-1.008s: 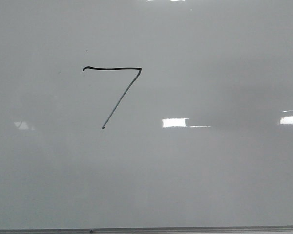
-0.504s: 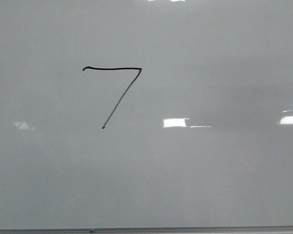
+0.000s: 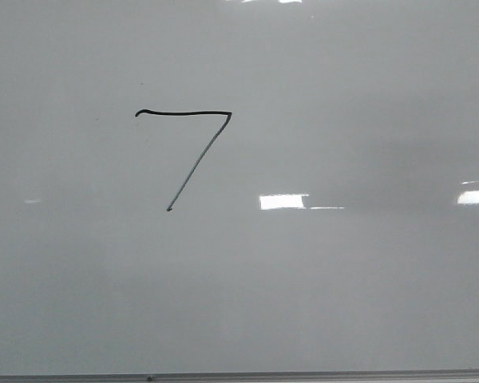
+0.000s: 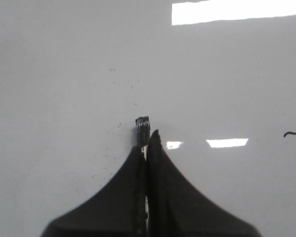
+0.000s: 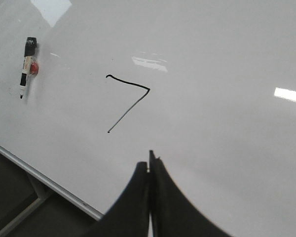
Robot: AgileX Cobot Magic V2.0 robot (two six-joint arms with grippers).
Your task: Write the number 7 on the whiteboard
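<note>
On the board: the number 7 (image 3: 193, 152) sits left of centre and in the upper half in the front view, hooked top stroke and a long diagonal down to the left.
Whiteboard (image 3: 343, 279): glossy pale grey, loads of bare surface right of the digit and below it.
Frame edge (image 3: 303, 375): thin grey strip along the bottom of the front view, well below the digit's tail.
Left gripper (image 4: 146, 140): jaws pinched tight on nothing, the spare marker (image 4: 142, 124) on the board showing just past the tips.
Right gripper (image 5: 149, 163): jaws pressed together, nothing between them, well back from the digit.
Spare marker (image 5: 26, 65): lying flat on the board well off from the digit, with a small red thing (image 5: 34, 67) touching it.
</note>
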